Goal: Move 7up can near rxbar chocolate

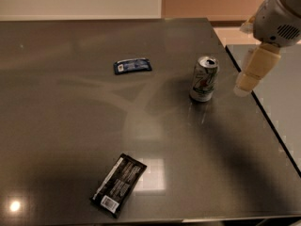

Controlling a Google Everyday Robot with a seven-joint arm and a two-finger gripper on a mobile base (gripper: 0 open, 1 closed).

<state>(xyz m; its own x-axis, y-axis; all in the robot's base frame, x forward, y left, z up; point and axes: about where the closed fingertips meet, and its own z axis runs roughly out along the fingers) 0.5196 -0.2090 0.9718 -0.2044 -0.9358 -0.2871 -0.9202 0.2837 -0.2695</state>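
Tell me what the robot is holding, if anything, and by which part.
Nothing. The gripper hangs beside the 7up can, apart from it; the can stands free on the table.

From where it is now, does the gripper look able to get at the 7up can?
Probably yes: the gripper hangs just to the right of the upright 7up can, and only bare tabletop shows between them.
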